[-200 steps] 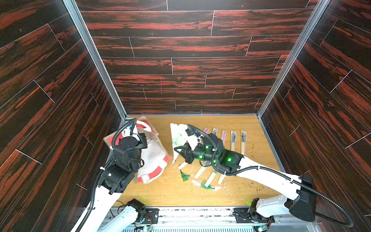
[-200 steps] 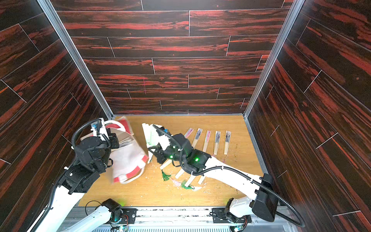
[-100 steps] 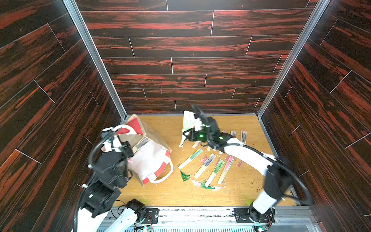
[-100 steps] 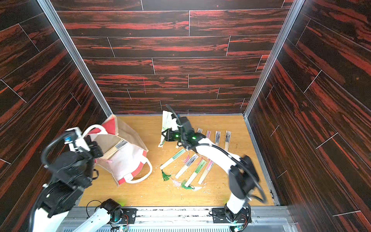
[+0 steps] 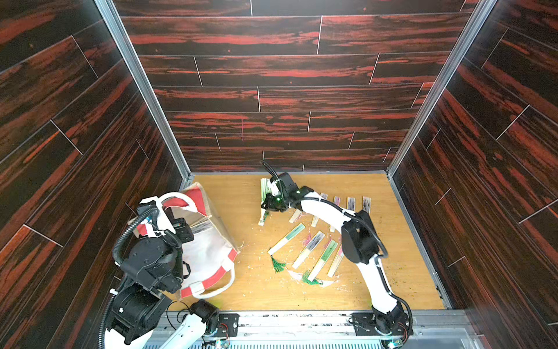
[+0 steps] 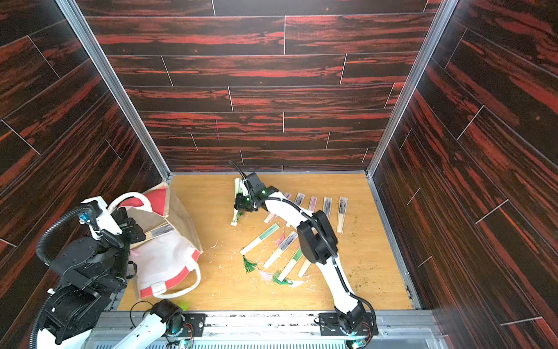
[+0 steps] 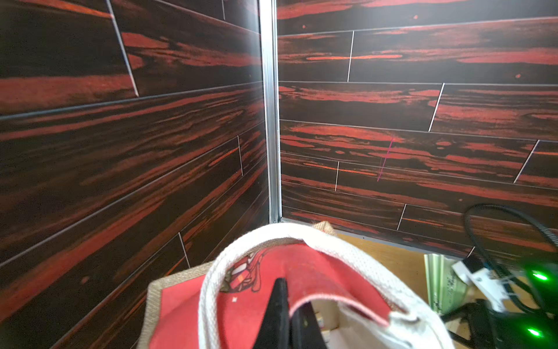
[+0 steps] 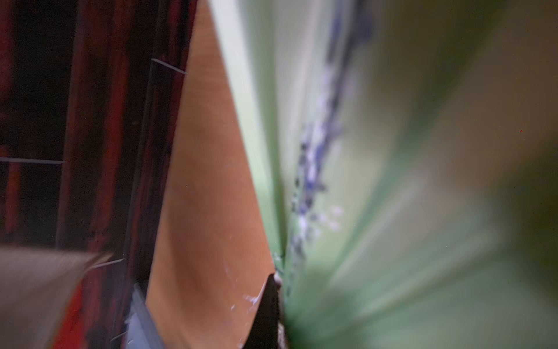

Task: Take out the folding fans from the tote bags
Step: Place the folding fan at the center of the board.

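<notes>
The tan burlap tote bag (image 5: 211, 256) (image 6: 169, 260) leans at the left of the table, its red side panel (image 7: 271, 272) upward. My left gripper (image 7: 288, 302) (image 5: 181, 229) is shut on that panel's rim. One folding fan with black-grey print (image 5: 200, 227) (image 6: 158, 232) lies in the bag's mouth. My right gripper (image 5: 268, 206) (image 6: 241, 206) (image 8: 279, 281) is shut on a partly spread green fan (image 5: 264, 189) (image 6: 238, 188) (image 8: 392, 181) over the far middle of the table. Several closed fans (image 5: 309, 249) (image 6: 282, 249) lie on the table right of centre.
A back row of several fans (image 5: 350, 204) (image 6: 327, 205) lies near the far right. Loose green tassels (image 5: 277, 265) and pale scraps lie at the front. Dark wood walls close in on three sides. The bag's white rope handle (image 5: 225, 284) trails toward the front edge.
My left arm has shifted the held-up bag left and toward the front. My right arm has carried the green fan from the table's middle toward the far side.
</notes>
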`<state>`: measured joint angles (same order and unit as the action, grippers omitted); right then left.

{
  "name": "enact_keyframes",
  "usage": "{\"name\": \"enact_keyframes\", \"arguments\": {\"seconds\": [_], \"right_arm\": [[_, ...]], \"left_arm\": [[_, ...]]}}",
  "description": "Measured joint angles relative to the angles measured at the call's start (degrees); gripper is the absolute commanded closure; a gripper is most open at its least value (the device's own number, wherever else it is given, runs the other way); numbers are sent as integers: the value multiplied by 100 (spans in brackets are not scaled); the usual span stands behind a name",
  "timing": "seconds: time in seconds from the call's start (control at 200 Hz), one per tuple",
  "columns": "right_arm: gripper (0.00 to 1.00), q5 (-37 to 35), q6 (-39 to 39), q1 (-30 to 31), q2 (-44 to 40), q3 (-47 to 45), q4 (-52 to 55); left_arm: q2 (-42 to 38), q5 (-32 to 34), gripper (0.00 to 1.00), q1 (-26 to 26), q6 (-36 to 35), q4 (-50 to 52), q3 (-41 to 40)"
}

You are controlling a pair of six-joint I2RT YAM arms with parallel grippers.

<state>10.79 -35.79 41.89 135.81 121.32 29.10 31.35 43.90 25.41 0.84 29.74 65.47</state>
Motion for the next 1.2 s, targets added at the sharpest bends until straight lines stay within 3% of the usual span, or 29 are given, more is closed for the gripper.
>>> {"name": "enact_keyframes", "arguments": {"seconds": [0.321, 0.456, 0.561, 0.957, 1.197], "right_arm": [[87, -1119, 398, 90, 1025, 1709, 1919], [69, -1401, 557, 125, 1132, 1884, 2275], [63, -1521, 647, 155, 1147, 1904, 2435], [52, -1923, 713, 280, 1147, 2090, 2610], [62, -2015, 732, 293, 1147, 2081, 2579]], "left_arm": [[-24, -7, 100, 0, -7, 48, 0], [7, -37, 100, 0, -4, 46, 0], [74, -44, 100, 0, -2, 46, 0], [208, -103, 100, 0, 0, 44, 0], [210, -107, 100, 0, 0, 44, 0]]}}
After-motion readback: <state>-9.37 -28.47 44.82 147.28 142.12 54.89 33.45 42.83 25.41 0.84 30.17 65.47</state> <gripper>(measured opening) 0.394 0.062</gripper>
